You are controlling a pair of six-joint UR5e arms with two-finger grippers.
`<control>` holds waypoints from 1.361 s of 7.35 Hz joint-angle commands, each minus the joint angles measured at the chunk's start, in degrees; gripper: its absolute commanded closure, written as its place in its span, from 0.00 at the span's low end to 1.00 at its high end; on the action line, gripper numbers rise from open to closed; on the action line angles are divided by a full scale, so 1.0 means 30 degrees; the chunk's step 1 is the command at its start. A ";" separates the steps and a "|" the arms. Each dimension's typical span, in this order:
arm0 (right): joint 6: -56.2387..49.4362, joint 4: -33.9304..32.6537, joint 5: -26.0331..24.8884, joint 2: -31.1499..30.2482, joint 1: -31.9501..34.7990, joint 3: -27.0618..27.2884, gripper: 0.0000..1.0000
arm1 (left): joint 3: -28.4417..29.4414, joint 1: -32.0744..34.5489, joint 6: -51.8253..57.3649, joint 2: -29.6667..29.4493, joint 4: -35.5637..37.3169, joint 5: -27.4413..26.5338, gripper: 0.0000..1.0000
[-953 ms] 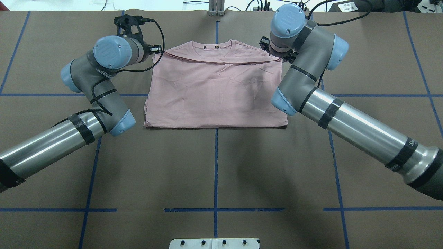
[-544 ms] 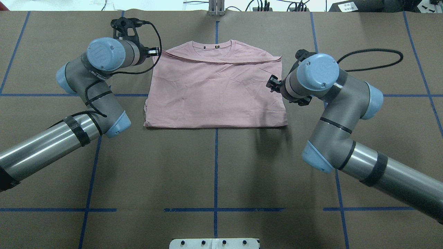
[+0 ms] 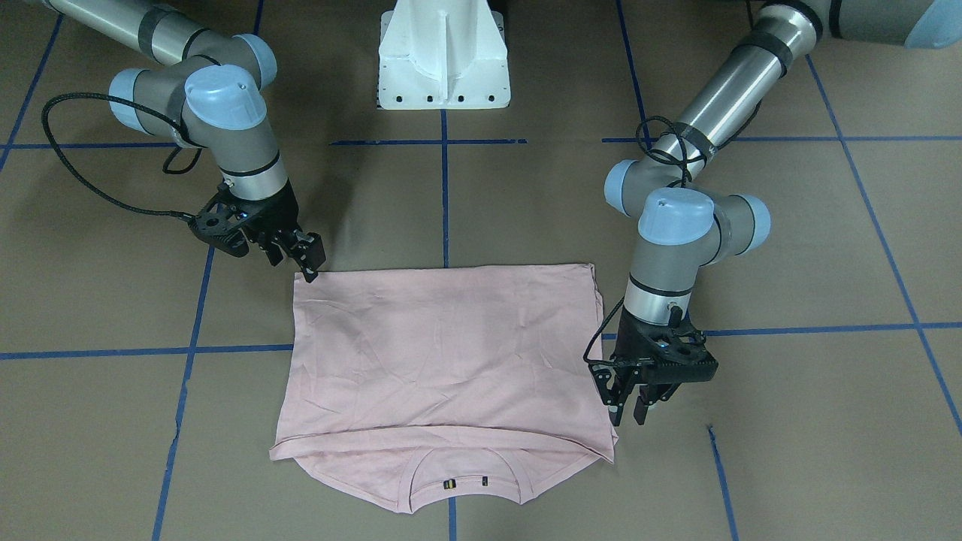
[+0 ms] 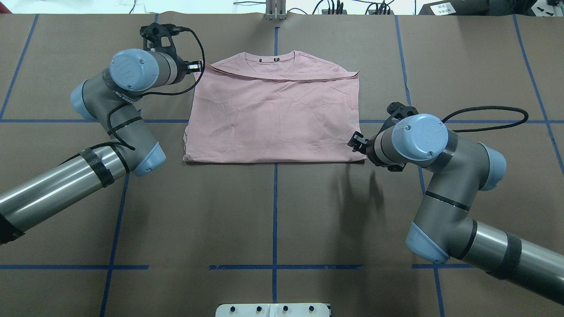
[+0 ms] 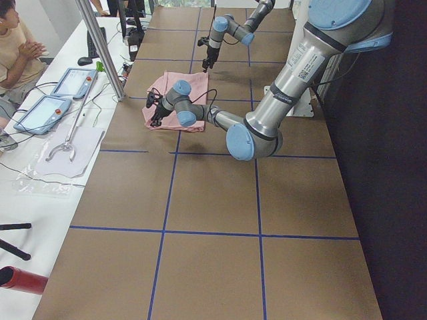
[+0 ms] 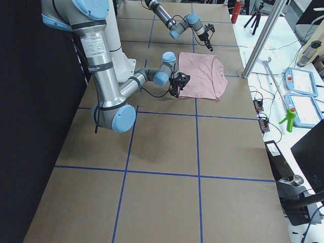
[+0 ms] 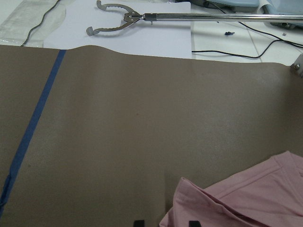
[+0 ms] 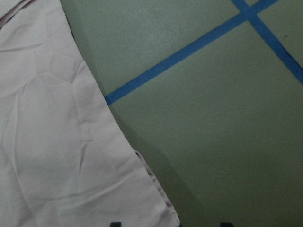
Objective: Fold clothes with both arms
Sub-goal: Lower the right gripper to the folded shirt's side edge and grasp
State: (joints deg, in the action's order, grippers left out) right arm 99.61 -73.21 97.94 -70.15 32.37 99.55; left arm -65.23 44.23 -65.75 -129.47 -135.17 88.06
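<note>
The pale pink T-shirt [image 4: 273, 114] lies flat and folded on the brown table, plain side up, collar at the far edge [image 3: 443, 353]. My left gripper [image 4: 196, 67] hovers at the shirt's far-left corner; it is open, and in the left wrist view the corner [image 7: 236, 203] lies by its fingertips. In the front-facing view the left gripper [image 3: 627, 417] points down, fingers apart. My right gripper [image 4: 354, 143] is open at the shirt's near-right corner [image 8: 57, 142], also seen in the front-facing view [image 3: 310, 267]. The print is hidden.
The white pedestal base [image 3: 443, 60] stands at the robot's side of the table. Blue tape lines [image 4: 275, 211] cross the brown cover. Beyond the far edge lie a metal grabber tool [image 7: 118, 23] on white paper, cables and tablets [image 5: 47, 110]. An upright metal post [image 4: 275, 11] stands there.
My right arm has swung from the shirt's far-right corner back along its right edge to the near-right corner. My left arm has shifted slightly left and stays at the far-left corner.
</note>
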 commanded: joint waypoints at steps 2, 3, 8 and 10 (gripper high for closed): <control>0.0049 0.0000 -0.0069 0.0207 -0.0301 -0.0428 0.32 | -0.0113 -0.0006 -0.0055 0.0031 0.0029 -0.0029 0.57; 0.0049 0.0000 -0.0069 0.0209 -0.0273 -0.0460 0.36 | -0.0113 -0.0006 -0.0084 0.0031 0.0029 -0.0029 0.57; 0.0020 0.0116 -0.0302 0.0297 -0.0302 -0.0694 1.00 | -0.0113 -0.0006 -0.0055 0.0236 0.0029 -0.0029 0.58; -0.0039 0.0146 -0.0391 0.0326 -0.0273 -0.0694 1.00 | -0.0113 -0.0006 -0.0025 0.0412 0.0029 -0.0058 0.58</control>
State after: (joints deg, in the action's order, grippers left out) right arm 99.60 -72.83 96.91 -69.21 31.48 97.49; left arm -65.61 44.21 -65.86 -128.43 -135.09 87.92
